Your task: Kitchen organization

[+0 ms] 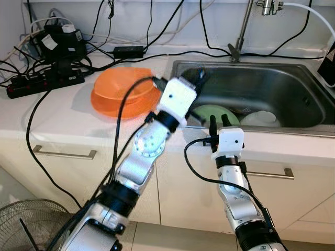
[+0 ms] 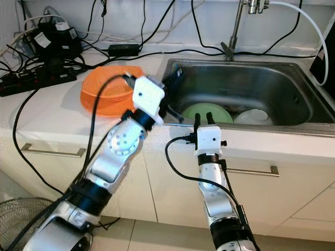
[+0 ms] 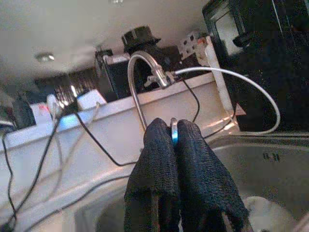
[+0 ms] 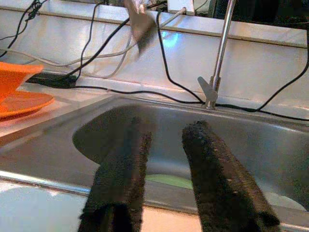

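**Both arms positioned at the kitchen sink**

The left claw (image 3: pixel 174 140) is reaching over the left rim of the steel sink (image 1: pixel 293 86), its two black fingers pressed together on a thin metal item (image 3: pixel 173 129). Only the item's narrow edge is showing between the fingertips, so what kind of item it is cannot be told. The left arm is crossing in front of the white bench (image 1: pixel 57 112) and partly covering the sink's near-left corner.

The right claw (image 1: pixel 219 121) is hovering at the sink's front edge, pointing upward and into the basin. Its fingers (image 4: pixel 123 179) are standing apart with a moderate gap between them and are gripping nothing.

Inside the sink, a green plate (image 2: pixel 201 111) is lying on the bottom near the front, and a white dish (image 1: pixel 259 118) is lying just beside it toward the robot's right. The faucet (image 1: pixel 242 31) is rising behind the basin at the back edge.

On the bench to the left of the sink, an orange bowl (image 1: pixel 121 83) is sitting on top of an orange plate (image 1: pixel 107 107). Farther back and left, a black power strip (image 1: pixel 44 83) and a cluster of black cables are lying against the wall. A wire fan guard (image 1: pixel 26 222) is standing on the floor at the lower left, in front of the cabinet doors
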Robot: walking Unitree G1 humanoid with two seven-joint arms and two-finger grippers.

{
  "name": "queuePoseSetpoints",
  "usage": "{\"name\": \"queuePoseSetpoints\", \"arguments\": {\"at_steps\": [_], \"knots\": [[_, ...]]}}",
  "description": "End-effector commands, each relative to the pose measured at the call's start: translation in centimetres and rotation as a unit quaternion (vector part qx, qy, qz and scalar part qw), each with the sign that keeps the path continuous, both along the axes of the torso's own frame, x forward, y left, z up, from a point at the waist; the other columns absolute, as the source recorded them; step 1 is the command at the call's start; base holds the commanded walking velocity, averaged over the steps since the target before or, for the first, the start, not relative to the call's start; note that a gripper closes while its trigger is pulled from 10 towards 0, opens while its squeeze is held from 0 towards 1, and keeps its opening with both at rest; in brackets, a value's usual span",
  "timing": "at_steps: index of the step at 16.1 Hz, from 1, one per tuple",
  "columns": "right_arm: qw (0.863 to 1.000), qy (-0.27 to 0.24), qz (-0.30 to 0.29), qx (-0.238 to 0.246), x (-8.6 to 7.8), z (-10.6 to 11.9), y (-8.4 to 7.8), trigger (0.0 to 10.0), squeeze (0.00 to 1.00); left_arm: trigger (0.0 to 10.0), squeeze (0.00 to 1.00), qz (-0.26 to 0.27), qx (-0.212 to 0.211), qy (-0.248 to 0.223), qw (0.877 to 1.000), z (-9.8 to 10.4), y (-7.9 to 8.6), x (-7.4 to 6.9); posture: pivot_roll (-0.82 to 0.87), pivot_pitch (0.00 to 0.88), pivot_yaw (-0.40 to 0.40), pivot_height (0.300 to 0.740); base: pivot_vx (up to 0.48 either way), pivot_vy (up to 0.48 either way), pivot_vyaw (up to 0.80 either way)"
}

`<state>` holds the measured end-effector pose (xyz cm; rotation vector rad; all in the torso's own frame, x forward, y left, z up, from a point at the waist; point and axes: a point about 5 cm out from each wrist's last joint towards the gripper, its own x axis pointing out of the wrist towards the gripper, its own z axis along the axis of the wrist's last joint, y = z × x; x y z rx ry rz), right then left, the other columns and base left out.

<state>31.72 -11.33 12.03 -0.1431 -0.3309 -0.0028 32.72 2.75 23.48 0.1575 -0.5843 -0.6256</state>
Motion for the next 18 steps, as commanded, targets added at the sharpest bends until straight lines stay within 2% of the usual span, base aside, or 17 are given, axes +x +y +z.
{"name": "queuePoseSetpoints", "arguments": {"at_steps": [1, 4, 5, 8, 11, 18], "knots": [[1.0, 0.002, 0.004, -0.006, 0.2, 0.1, 0.3, 10.0, 1.0, 10.0, 0.0, -0.018, -0.009, -0.005, 1.0, 0.8, 0.2, -0.2, 0.07, 0.0, 0.059, 0.74, 0.0, 0.0, 0.0], [1.0, -0.001, 0.006, -0.012, 0.3, 0.2, 0.5, 10.0, 1.0, 10.0, 0.0, -0.05, -0.031, 0.034, 0.998, 0.3, 0.8, -0.6, 0.07, 0.0, 0.062, 0.74, 0.0, 0.0, 0.0], [1.0, -0.007, 0.001, -0.027, 0.4, 0.4, 0.6, 10.0, 0.0, 10.0, 0.0, -0.064, -0.044, 0.061, 0.995, -0.1, 1.1, -0.7, 0.07, 0.0, 0.062, 0.74, 0.0, 0.0, 0.0], [0.999, -0.019, -0.003, -0.033, 0.5, 1.0, 0.7, 10.0, 0.0, 10.0, 0.0, -0.087, -0.068, 0.099, 0.989, -0.3, 1.3, -0.8, 0.07, 0.0, 0.063, 0.74, 0.0, 0.0, 0.0], [0.999, -0.028, 0.0, -0.036, 0.7, 1.5, 0.9, 10.0, 0.0, 10.0, 0.0, -0.096, -0.074, 0.119, 0.985, -0.6, 1.5, -0.7, 0.07, 0.0, 0.063, 0.74, 0.0, 0.0, 0.0], [0.998, -0.046, 0.013, -0.03, 1.4, 2.7, 2.1, 10.0, 0.0, 10.0, 0.0, -0.108, -0.065, 0.135, 0.983, -0.8, 1.5, -0.9, 0.07, 0.001, 0.065, 0.74, 0.0, 0.0, 0.0]]}}
